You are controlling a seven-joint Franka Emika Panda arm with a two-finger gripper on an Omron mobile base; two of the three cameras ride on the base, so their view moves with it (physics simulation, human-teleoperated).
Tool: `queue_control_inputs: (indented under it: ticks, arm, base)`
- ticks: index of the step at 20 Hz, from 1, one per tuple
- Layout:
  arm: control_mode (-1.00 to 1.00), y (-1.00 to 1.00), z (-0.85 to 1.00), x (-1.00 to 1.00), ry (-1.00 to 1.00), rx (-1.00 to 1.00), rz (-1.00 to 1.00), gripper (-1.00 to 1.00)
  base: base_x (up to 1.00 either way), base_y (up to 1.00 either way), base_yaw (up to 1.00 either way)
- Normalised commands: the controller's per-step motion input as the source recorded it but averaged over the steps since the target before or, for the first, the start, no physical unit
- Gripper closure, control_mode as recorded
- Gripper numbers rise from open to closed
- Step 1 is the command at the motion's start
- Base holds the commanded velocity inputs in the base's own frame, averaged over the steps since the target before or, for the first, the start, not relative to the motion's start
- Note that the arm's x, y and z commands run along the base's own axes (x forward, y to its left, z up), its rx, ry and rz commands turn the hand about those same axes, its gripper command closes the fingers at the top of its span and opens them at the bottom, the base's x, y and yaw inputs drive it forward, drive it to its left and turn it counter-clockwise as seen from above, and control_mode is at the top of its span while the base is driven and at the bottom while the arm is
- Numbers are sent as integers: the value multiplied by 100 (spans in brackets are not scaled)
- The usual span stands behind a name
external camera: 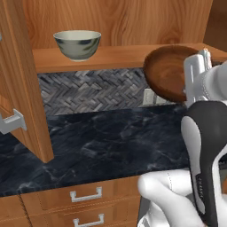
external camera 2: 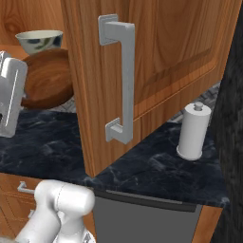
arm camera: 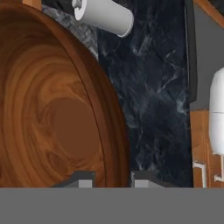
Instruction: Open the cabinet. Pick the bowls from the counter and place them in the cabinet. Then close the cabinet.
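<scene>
With doors swung open on the cabinet (external camera: 26, 88), gripping the wooden bowl (external camera: 166, 73) by its rim in the narrowly parted gripper (arm camera: 111, 178), holding it tilted at the shelf's right end above the counter (external camera: 102, 142); cream bowl (external camera: 77, 43) sitting upright toward the shelf's left end

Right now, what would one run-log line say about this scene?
cabinet: open | cream bowl: on shelf | wooden bowl: tilted, held in tool, off counter, near shelf | next: set it on shelf

White paper towel roll (external camera 2: 193, 131) upright at 3 o'clock; herringbone tile wall (external camera: 88, 91) at 12; wooden drawers (external camera: 84, 201) at 6.
</scene>
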Motion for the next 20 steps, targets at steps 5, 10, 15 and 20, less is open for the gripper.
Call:
queue_control_inputs:
  ticks: [5, 10, 15, 20]
  arm:
    - [-100, -52, 44, 33, -2, 16, 1, 100]
    - [-100, -17, 21, 74, 0, 4, 0, 100]
    - [-100, 0, 7, 75, 1, 0, 0, 100]
    - [-100, -1, 0, 79, 0, 0, 3, 100]
  base:
    - [0, 0, 0]
    - [0, 0, 0]
    - [0, 0, 0]
    - [0, 0, 0]
